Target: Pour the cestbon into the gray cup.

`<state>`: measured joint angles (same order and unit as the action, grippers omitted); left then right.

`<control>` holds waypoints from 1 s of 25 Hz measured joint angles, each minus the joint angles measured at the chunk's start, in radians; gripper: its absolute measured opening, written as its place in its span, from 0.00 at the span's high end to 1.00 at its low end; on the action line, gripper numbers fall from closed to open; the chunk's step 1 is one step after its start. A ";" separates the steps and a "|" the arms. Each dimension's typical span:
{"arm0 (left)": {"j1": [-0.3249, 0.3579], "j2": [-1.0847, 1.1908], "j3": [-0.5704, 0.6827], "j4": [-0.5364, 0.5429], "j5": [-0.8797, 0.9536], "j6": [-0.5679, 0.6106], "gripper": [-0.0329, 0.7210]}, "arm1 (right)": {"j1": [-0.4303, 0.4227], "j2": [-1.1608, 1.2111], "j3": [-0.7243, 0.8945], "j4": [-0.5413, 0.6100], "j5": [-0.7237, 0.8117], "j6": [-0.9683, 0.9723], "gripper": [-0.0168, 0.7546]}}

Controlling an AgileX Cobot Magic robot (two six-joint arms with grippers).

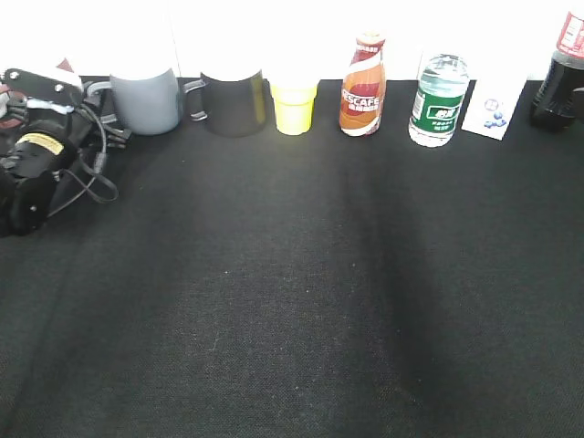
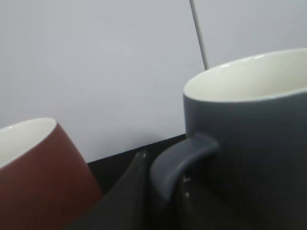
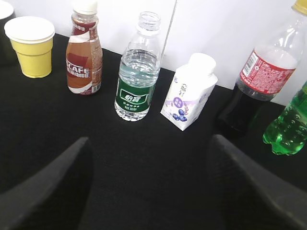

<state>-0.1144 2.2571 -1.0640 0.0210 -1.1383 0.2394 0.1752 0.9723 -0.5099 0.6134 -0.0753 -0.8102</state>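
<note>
Two wrist views fill in what the exterior misses — the right one shows us a green soda bottle (image 3: 289, 125), the left a reddish mug (image 2: 41, 179) beside the gray cup (image 2: 249, 139). The right gripper (image 3: 148, 187) is spread wide; the left gripper is nearly closed. The capless cestbon (image 3: 137, 72) stands between the "NESCAFE" bottle (image 3: 84, 50) and a carton (image 3: 189, 91); its white label marks are readable.
</note>
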 joint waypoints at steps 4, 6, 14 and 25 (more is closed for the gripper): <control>0.004 -0.054 0.062 0.002 0.005 0.003 0.85 | 0.000 0.000 0.000 -0.001 -0.001 0.000 0.26; 0.005 -0.088 0.080 0.006 0.004 0.006 0.85 | 0.000 0.000 0.000 -0.001 0.000 0.000 0.26; 0.005 -0.191 0.181 0.007 -0.010 0.009 0.86 | 0.000 0.000 0.000 -0.001 0.000 0.000 0.26; 0.005 -0.457 0.393 0.060 0.011 -0.013 0.86 | 0.000 0.000 -0.006 -0.001 0.002 0.024 0.26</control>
<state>-0.1093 1.8005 -0.6706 0.0814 -1.1269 0.2265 0.1752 0.9723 -0.5160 0.6126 -0.0729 -0.7866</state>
